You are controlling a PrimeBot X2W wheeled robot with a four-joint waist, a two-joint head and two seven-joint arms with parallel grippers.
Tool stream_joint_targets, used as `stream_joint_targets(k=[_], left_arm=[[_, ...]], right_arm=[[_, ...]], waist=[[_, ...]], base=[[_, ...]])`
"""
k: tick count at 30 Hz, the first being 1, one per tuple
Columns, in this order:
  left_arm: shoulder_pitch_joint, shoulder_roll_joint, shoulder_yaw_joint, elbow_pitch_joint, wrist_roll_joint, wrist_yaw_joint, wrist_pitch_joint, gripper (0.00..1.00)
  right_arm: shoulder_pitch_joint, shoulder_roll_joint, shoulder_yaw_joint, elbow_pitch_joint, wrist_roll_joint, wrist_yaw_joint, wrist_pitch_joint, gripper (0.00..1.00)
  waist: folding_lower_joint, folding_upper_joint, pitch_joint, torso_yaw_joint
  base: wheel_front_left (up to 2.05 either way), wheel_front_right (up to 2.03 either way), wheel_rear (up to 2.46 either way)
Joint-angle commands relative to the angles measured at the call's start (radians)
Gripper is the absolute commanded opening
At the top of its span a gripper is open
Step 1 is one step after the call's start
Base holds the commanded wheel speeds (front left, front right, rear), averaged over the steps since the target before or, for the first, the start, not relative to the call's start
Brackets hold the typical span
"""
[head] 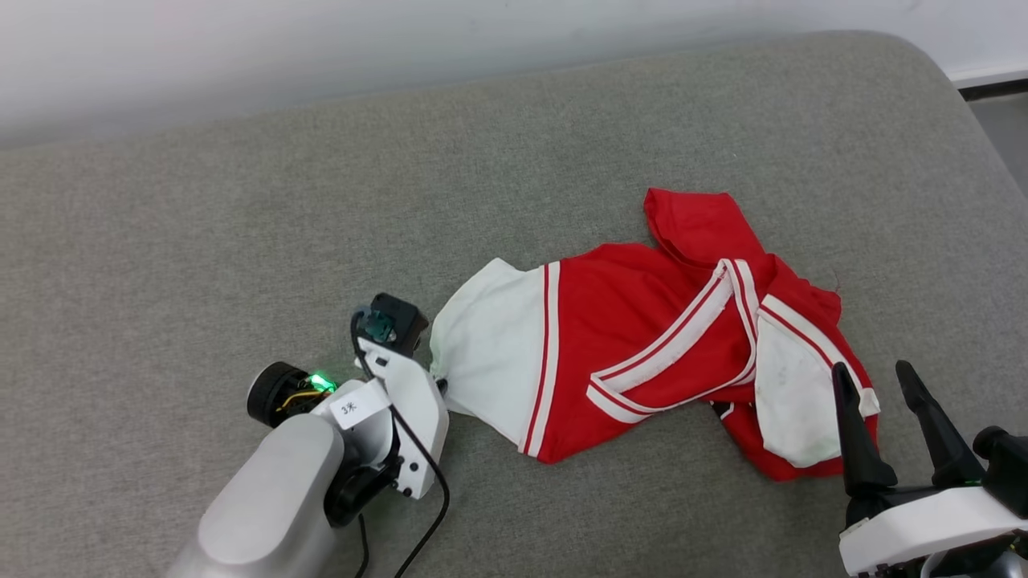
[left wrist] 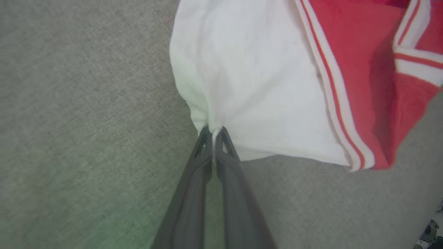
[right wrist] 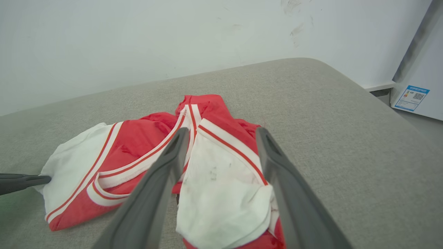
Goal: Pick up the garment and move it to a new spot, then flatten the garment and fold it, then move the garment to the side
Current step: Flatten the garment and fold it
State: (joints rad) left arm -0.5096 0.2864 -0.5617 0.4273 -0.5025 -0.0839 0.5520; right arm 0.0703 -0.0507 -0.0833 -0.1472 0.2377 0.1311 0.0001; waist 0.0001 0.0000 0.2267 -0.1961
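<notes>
The garment (head: pixel 642 337), a red shirt with white sleeves and striped trim, lies crumpled on the grey cushion. My left gripper (left wrist: pixel 214 133) is shut on the edge of its left white sleeve (left wrist: pixel 249 86); white cloth bunches between the fingertips. In the head view the left gripper (head: pixel 438 377) meets that sleeve (head: pixel 490 353) at its lower left corner. My right gripper (head: pixel 879 377) stands open well above the right edge of the other white sleeve (head: pixel 791 401), its left finger over that edge and the other over bare cushion. The left fingertips (right wrist: pixel 41 180) also show in the right wrist view.
The grey cushion (head: pixel 241 225) spreads wide behind and left of the garment, with a pale wall (head: pixel 321 56) at its far edge. The cushion's right edge (head: pixel 964 104) drops to the floor. A white cabinet with a blue label (right wrist: pixel 412 98) stands to the right.
</notes>
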Motion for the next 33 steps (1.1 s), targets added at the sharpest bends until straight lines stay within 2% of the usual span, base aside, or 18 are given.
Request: stream_joint_targets(k=[1,9,18,21,26,27,28,31,33], left_arm=[[0.037,0.018,0.004,0.015,0.006,0.011,-0.016,0.00],[0.088,0.072,0.070,-0.047,-0.013,0.063,-0.093,0.00],[0.293,0.150,0.181,-0.187,-0.079,0.176,-0.122,0.00],[0.363,0.166,0.205,-0.227,-0.099,0.202,-0.130,0.00],[0.438,0.149,0.211,-0.261,-0.116,0.224,-0.156,0.00],[0.443,0.141,0.218,-0.267,-0.118,0.229,-0.177,0.39],[0.449,0.135,0.219,-0.269,-0.117,0.233,-0.190,1.00],[0.456,0.119,0.223,-0.278,-0.092,0.246,-0.263,1.00],[0.454,0.107,0.223,-0.289,-0.068,0.252,-0.324,1.00]], right_arm=[[-0.007,0.001,-0.003,0.006,0.003,-0.001,-0.001,1.00],[0.010,0.001,-0.014,0.020,0.003,-0.001,0.014,1.00],[0.030,0.001,-0.040,0.029,-0.002,-0.001,0.039,1.00],[0.035,0.001,-0.047,0.025,-0.007,-0.001,0.048,1.00],[0.046,0.001,-0.049,0.017,-0.015,-0.001,0.069,1.00],[0.047,0.001,-0.050,0.015,-0.015,-0.001,0.073,1.00],[0.052,0.001,-0.049,0.014,-0.016,-0.001,0.080,1.00],[0.068,0.001,-0.044,0.014,-0.019,-0.001,0.118,1.00],[0.090,0.001,-0.035,0.025,-0.023,-0.001,0.181,1.00]], waist=[[-0.0001,0.0000,-0.017,0.012],[-0.0001,0.0000,-0.074,0.071],[-0.0001,0.0000,-0.124,0.172],[-0.0001,0.0000,-0.130,0.199],[-0.0001,0.0000,-0.149,0.224],[-0.0001,0.0000,-0.154,0.226],[-0.0001,0.0000,-0.160,0.228],[-0.0001,0.0000,-0.179,0.232],[-0.0001,0.0000,-0.191,0.234]], base=[[0.00,0.00,0.00],[0.00,0.00,0.00],[0.00,0.00,0.00],[0.00,0.00,0.00],[0.00,0.00,0.00],[0.00,0.00,0.00],[0.00,0.00,0.00],[0.00,0.00,0.00],[0.00,0.00,0.00]])
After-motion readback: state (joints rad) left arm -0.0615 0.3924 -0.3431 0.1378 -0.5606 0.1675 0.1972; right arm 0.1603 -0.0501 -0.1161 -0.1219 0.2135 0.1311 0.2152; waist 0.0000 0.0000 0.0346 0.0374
